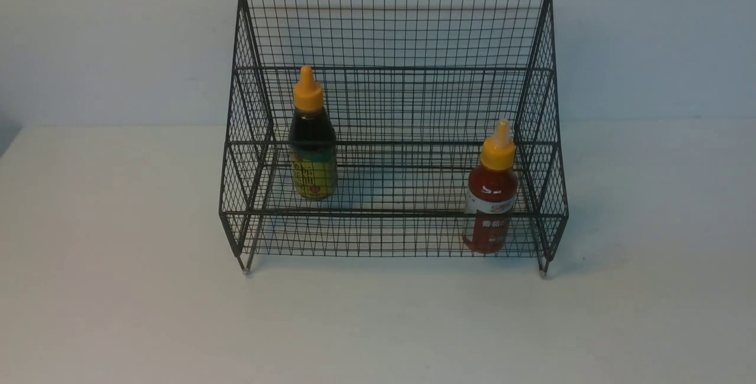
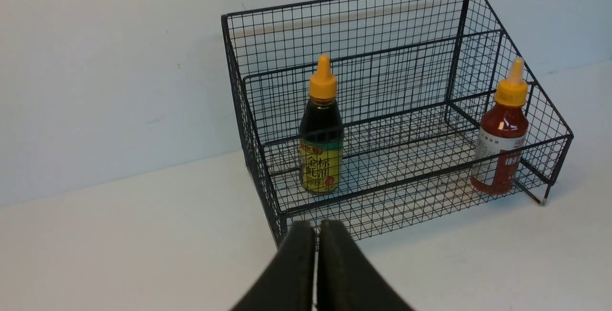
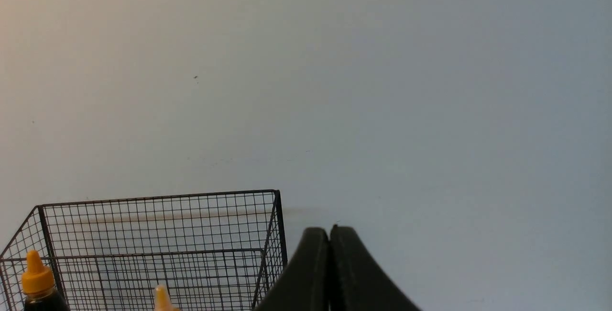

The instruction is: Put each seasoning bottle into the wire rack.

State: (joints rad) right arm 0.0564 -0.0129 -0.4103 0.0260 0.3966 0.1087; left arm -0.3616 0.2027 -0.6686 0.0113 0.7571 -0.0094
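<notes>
Plain white surface, matte look, runs back to a pale bluish-white wall; the join shows as a faint horizontal line on both sides of the rack in the front view. Left end of that line has a darker grey patch past the surface's slanted edge. Wall has a few small dark specks and faint marks, seen best in the right wrist view, warmer tint at one side there, bluer at the other. Small faint smudge on surface just right of rack. Black wire-mesh rack stands on surface near wall, small feet down, wall showing through the mesh. Dark sauce bottle with yellow-green label is inside rack, left part, upright, orange-yellow cap up. Red sauce bottle with white-red label is inside too, right part, nearer the front, leaning slightly, cap up. Left gripper clenched, nothing held. Right gripper clenched, also holding nothing.
</notes>
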